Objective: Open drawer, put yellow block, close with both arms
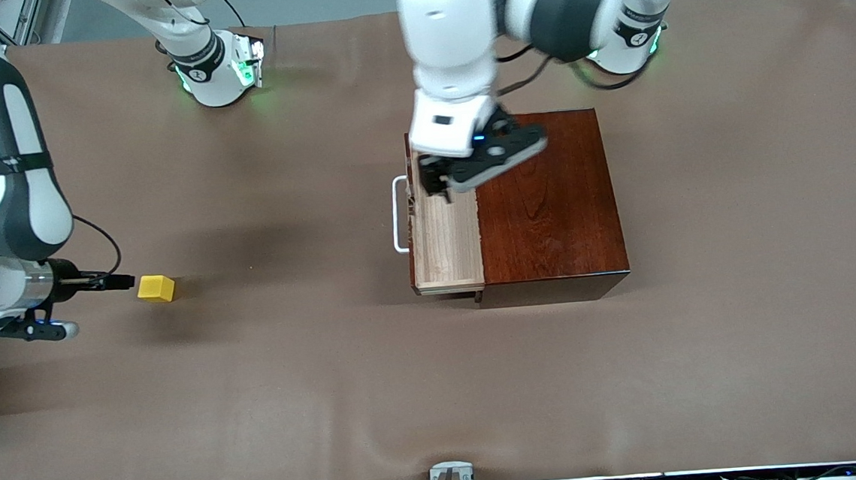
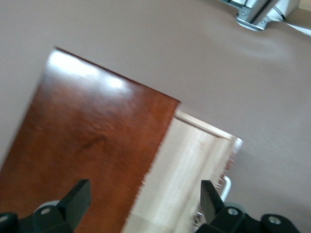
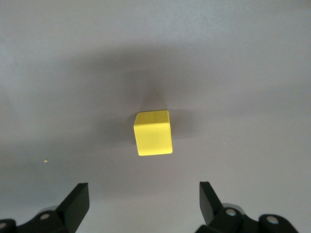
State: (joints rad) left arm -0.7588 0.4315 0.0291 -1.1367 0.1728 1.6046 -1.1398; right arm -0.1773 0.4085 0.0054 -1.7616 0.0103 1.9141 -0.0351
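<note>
Right end effector [image 3: 141, 208] of mine hangs spread wide over the yellow block [image 1: 156, 287] on the worktop [image 1: 258, 395]; left end effector [image 2: 146, 206], open too, hovers above the pulled-out drawer [image 1: 447, 242] — next, descend and grip squarely.

The drawer [image 1: 447, 242] stands pulled out of the box [image 1: 550, 201]; the yellow block [image 1: 156, 287] lies on the table [image 1: 438, 390].
</note>
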